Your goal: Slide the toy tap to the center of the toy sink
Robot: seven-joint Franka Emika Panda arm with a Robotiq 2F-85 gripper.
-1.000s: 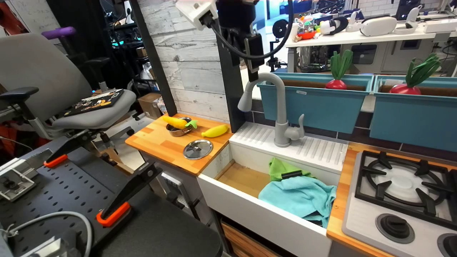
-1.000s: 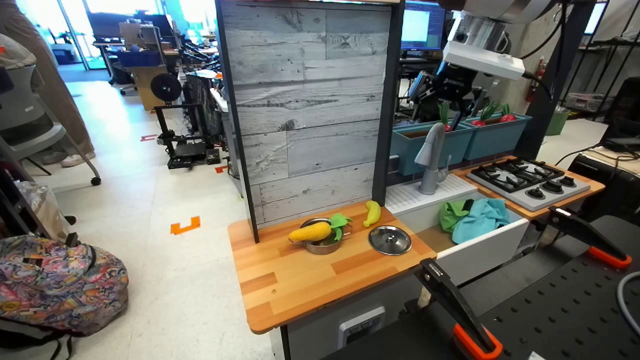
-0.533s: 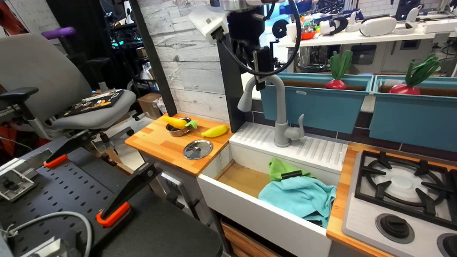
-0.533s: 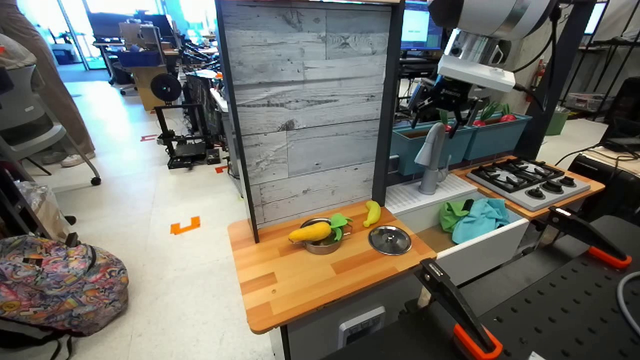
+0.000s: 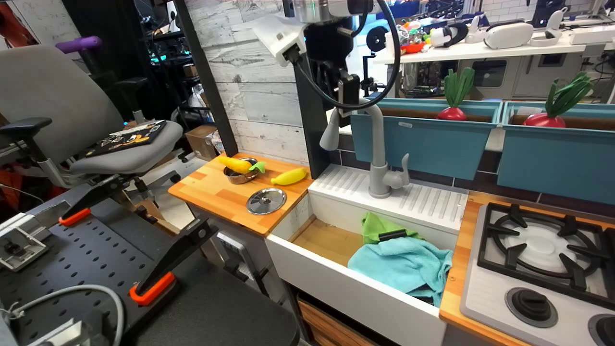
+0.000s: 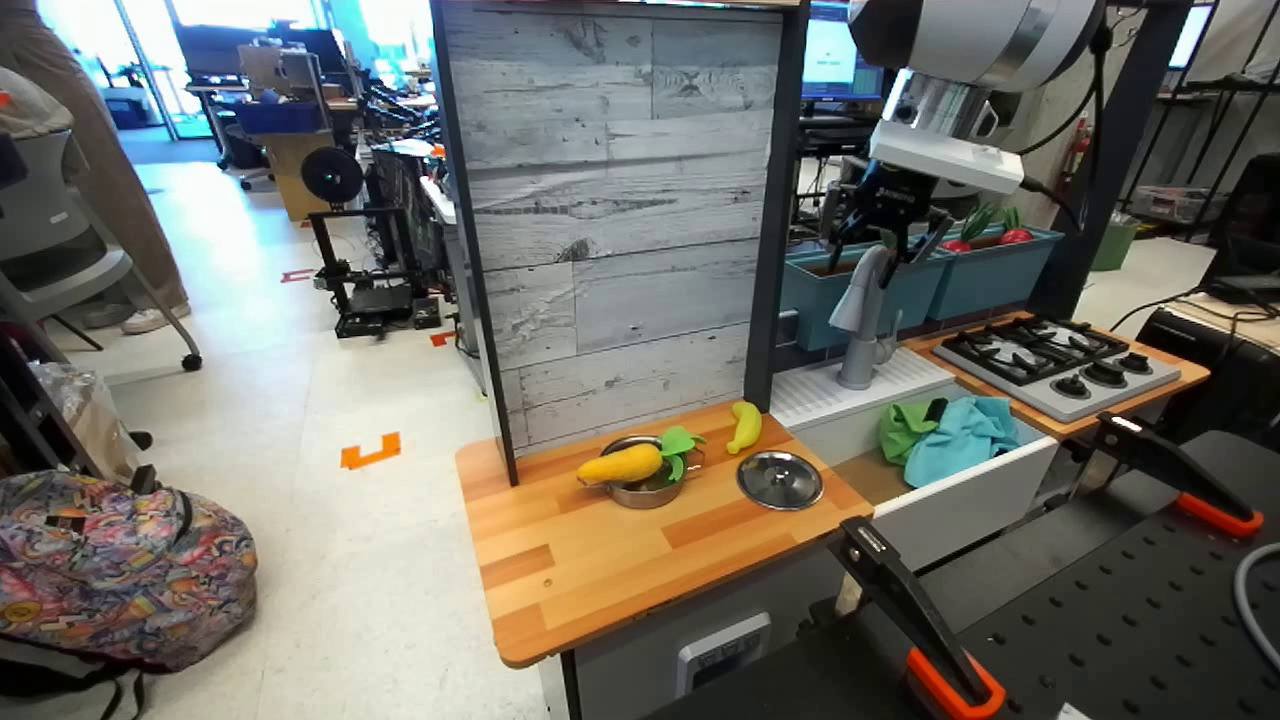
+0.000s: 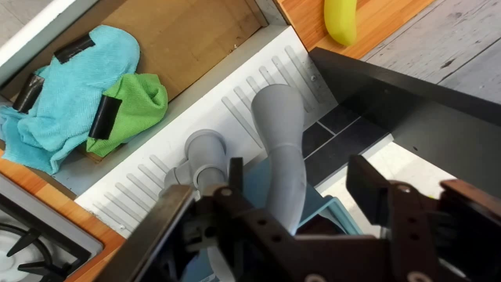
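The grey toy tap (image 5: pixel 378 139) stands upright on the ribbed white back ledge of the toy sink (image 5: pixel 355 290), near the middle of its length. Its spout points toward the wooden counter and its lever toward the stove. It also shows in an exterior view (image 6: pixel 862 325). In the wrist view my gripper (image 7: pixel 295 166) is open, with the tap's curved neck (image 7: pixel 287 176) between its fingers and gaps on both sides. In an exterior view the gripper (image 6: pixel 864 268) is at the top of the gooseneck. Whether a finger touches the tap cannot be told.
A blue cloth (image 5: pixel 401 264) and a green cloth (image 5: pixel 377 226) lie in the basin. Teal planters (image 5: pixel 418 142) stand close behind the tap. A dark post (image 7: pixel 352 82) rises beside the ledge. The stove (image 5: pixel 538 250) and the counter (image 5: pixel 226 197) with banana, pot and lid flank the sink.
My gripper has come down over the tap's neck, shifting toward the counter side in the last half second. The fingers have begun to close. The tap and sink have not moved.
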